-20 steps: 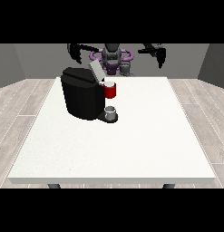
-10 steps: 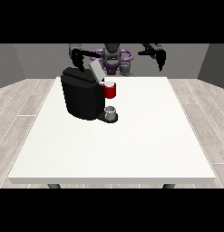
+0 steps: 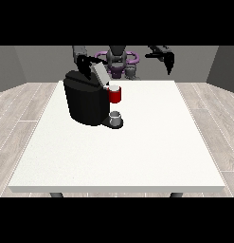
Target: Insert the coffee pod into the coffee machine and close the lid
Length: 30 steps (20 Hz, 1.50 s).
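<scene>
The coffee machine [image 3: 87, 102] stands at the table's [image 3: 137, 152] far left with its lid [image 3: 100, 73] tilted up. The coffee pod [image 3: 114, 88] appears seated in the red holder [image 3: 115, 95]. The hand at the view's left [image 3: 83, 64] hovers beside the lid; its finger state cannot be told. It should push the lid over from the view's left, toward the red holder. The hand at the view's right [image 3: 168, 60] hangs clear, fingers pointing down.

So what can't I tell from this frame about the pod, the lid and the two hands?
- Pod: its white top can be made out in the red holder; it is not hidden by the raised lid or the black body.
- Robot hand at the view's left: small and dark against the machine; its fingers and any contact with the lid are unclear.
- Robot hand at the view's right: plainly visible, hanging clear with its fingers pointing down.
- Cup: contents not visible.
</scene>
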{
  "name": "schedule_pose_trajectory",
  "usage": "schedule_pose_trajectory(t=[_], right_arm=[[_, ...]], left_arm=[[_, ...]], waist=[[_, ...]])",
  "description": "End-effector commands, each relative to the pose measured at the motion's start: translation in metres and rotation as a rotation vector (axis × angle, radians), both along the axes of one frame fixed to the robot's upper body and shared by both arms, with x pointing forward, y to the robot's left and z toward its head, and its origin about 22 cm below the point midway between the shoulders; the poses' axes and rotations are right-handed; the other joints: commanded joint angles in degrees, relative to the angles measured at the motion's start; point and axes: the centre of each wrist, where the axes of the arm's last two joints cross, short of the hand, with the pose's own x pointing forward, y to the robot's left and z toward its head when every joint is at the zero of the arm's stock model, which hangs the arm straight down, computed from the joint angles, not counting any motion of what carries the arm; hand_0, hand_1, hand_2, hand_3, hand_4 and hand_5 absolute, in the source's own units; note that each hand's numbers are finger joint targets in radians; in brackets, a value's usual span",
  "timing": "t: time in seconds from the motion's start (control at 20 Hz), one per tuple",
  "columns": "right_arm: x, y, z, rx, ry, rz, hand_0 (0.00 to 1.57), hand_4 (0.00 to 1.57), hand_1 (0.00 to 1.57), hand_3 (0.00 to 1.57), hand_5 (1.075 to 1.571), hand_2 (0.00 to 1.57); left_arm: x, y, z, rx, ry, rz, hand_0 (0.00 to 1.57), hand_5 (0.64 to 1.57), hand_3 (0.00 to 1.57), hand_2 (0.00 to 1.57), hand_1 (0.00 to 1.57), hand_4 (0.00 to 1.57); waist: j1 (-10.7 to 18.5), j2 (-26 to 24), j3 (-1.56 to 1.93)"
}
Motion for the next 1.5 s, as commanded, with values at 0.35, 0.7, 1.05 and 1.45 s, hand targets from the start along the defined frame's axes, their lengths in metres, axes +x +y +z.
schedule_pose_trajectory(t=[0.35, 0.7, 1.05, 1.45], right_arm=[[0.014, 0.011, 0.007, -0.015, -0.018, 0.065, 0.0, 0.0, 0.0, 0.0, 1.571, 0.0], [0.012, 0.028, 0.003, -0.02, 0.039, 0.112, 0.0, 0.0, 0.0, 0.0, 1.571, 0.0], [0.021, 0.058, 0.029, -0.098, -0.031, 0.124, 0.0, 0.0, 0.0, 0.0, 1.571, 0.0], [0.022, 0.066, 0.045, -0.158, -0.065, 0.116, 0.0, 0.11, 0.0, 0.0, 1.571, 0.0]], left_arm=[[0.0, 0.017, 0.013, 0.039, -0.039, 0.032, 0.0, 1.571, 0.0, 0.0, 0.0, 0.0], [-0.003, 0.02, 0.007, 0.017, 0.016, 0.064, 0.0, 1.571, 0.0, 0.0, 0.0, 0.0], [-0.01, 0.017, -0.01, 0.03, 0.019, 0.063, 0.0, 1.571, 0.0, 0.0, 0.0, 0.13], [-0.009, 0.017, -0.011, 0.013, 0.019, 0.028, 0.0, 1.571, 0.0, 0.0, 0.0, 0.14]], waist=[[-0.9, 3.4, 0.2], [-2.1, 0.8, 0.2], [-0.1, 1.5, 0.19], [2.1, 1.8, 0.18]])
